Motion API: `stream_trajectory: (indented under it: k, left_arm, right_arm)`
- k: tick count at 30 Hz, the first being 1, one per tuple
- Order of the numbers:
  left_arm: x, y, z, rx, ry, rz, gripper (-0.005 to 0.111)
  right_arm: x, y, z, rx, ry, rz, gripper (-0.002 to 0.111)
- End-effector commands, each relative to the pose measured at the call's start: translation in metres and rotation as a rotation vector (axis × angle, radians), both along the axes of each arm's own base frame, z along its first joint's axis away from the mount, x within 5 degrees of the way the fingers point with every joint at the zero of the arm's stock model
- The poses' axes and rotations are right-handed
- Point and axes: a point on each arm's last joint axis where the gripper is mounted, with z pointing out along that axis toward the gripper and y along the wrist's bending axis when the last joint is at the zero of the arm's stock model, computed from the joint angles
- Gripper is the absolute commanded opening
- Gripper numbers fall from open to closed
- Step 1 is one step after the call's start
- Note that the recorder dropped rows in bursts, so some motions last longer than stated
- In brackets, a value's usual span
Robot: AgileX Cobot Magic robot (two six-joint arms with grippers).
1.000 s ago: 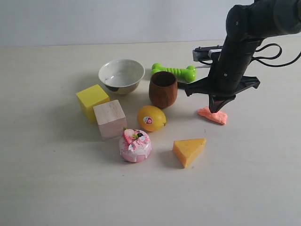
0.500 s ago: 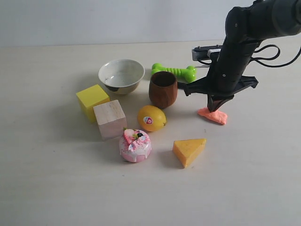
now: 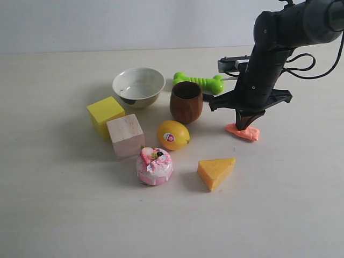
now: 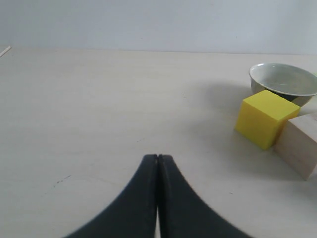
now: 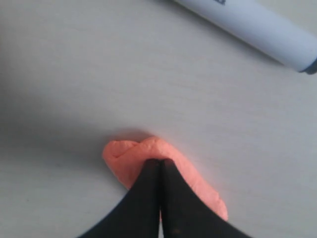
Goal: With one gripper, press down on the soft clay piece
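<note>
The soft clay piece [image 3: 244, 132] is a small lumpy salmon-orange slab on the table, right of the lemon. My right gripper [image 3: 243, 127] points straight down with its shut tip on the clay's left part. In the right wrist view the closed black tips [image 5: 159, 161] rest on the clay [image 5: 128, 158], which spreads out to both sides of them. My left gripper [image 4: 157, 157] is shut with nothing in it, over bare table away from the clay; the exterior view does not show it.
A brown wooden cup [image 3: 187, 101], green bone toy [image 3: 200, 82] and lemon [image 3: 173, 134] lie left of the clay. A cheese wedge [image 3: 216, 172] lies nearer the camera; a pink cake toy [image 3: 155, 166], wooden block [image 3: 125, 136], yellow cube [image 3: 105, 115] and bowl [image 3: 138, 86] stand further left. A white marker [image 5: 252, 26] lies close by.
The right arm has shifted slightly down, its shut tip settling onto the clay's left part. The clay and other objects stay put.
</note>
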Motion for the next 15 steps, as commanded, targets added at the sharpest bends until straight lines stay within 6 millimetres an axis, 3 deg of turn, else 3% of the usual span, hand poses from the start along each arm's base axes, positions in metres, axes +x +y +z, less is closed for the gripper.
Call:
stream_trajectory:
  k: [1, 9, 15]
  left_arm:
    - [0.000, 0.000, 0.002, -0.006, -0.017, -0.003, 0.000]
    - [0.000, 0.000, 0.002, -0.006, -0.017, -0.003, 0.000]
    - [0.000, 0.000, 0.002, -0.006, -0.017, -0.003, 0.000]
  right_arm:
    - [-0.010, -0.004, -0.051, -0.043, 0.117, 0.012, 0.000]
    - [-0.015, -0.005, -0.074, -0.059, 0.169, 0.013, 0.000]
    - [-0.015, -0.005, -0.075, -0.058, 0.169, 0.011, 0.000]
